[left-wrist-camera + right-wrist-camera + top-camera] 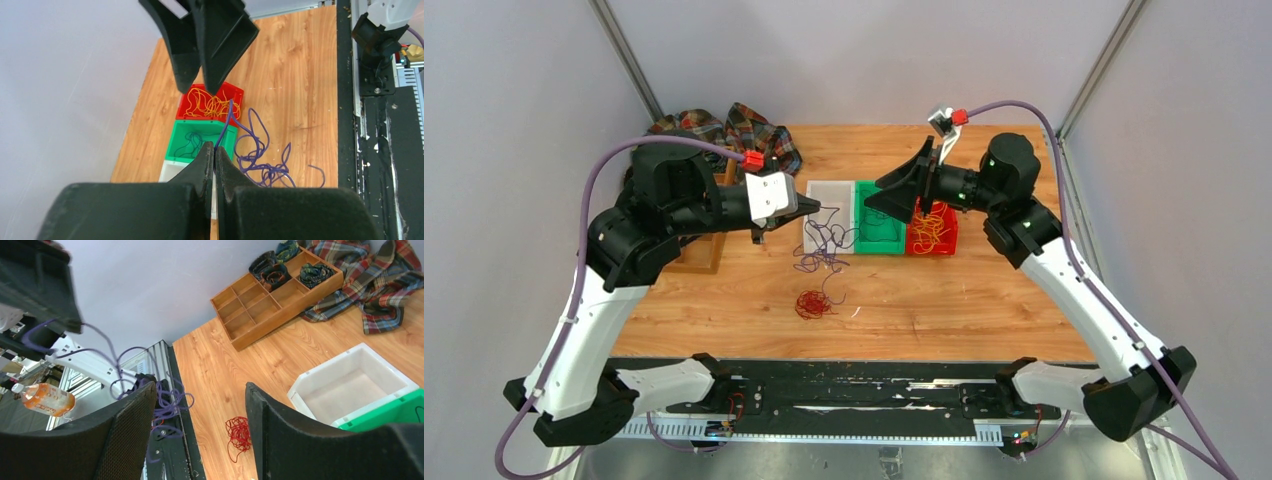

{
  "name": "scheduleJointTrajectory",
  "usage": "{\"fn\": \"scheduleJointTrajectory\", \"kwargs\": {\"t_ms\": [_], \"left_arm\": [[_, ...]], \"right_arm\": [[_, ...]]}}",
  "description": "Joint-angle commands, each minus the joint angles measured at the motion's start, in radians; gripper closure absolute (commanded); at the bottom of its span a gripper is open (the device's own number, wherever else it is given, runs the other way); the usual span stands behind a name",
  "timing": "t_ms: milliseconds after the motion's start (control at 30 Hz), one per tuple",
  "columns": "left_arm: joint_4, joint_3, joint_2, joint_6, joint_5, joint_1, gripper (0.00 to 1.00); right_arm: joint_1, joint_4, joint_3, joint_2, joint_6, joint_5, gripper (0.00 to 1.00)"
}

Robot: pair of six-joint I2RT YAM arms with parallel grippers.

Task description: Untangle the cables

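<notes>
My left gripper (817, 207) (214, 148) hangs above the white bin (829, 200), shut on a thin purple cable. That strand drops into a loose purple tangle (824, 248) (262, 162) that hangs clear of the table. A red cable bundle (812, 303) (239, 432) sits alone on the wood nearer the arms. Orange cables (929, 232) (212, 104) fill the red bin, and a dark cable (190, 142) lies in the green bin (879, 235). Facing the left one, my right gripper (873, 195) (200, 390) stands open over the green bin, nothing between its fingers.
A wooden compartment tray (704, 250) (270, 295) with dark coiled rolls sits at the left, and a plaid cloth (744, 130) (370, 280) lies behind it. The white bin (350, 385), green bin (180, 145) and red bin (187, 107) stand in a row. Black rails run along the near edge.
</notes>
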State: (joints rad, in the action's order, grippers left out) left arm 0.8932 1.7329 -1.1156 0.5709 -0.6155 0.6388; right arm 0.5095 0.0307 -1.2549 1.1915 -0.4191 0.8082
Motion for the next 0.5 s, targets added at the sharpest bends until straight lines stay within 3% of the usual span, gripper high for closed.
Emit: {"fn": "scheduleJointTrajectory", "kwargs": {"t_ms": [0, 300, 467], "left_arm": [[-0.01, -0.012, 0.028, 0.004, -0.038, 0.008, 1.0], [-0.01, -0.014, 0.027, -0.007, -0.066, 0.009, 0.99], [-0.009, -0.015, 0.029, -0.016, -0.056, 0.009, 1.0]], "right_arm": [[-0.009, 0.076, -0.026, 0.064, -0.023, -0.039, 0.33], [0.155, 0.181, -0.051, 0.158, 0.019, -0.035, 0.29], [0.214, 0.363, 0.065, 0.113, -0.084, -0.017, 0.28]]}}
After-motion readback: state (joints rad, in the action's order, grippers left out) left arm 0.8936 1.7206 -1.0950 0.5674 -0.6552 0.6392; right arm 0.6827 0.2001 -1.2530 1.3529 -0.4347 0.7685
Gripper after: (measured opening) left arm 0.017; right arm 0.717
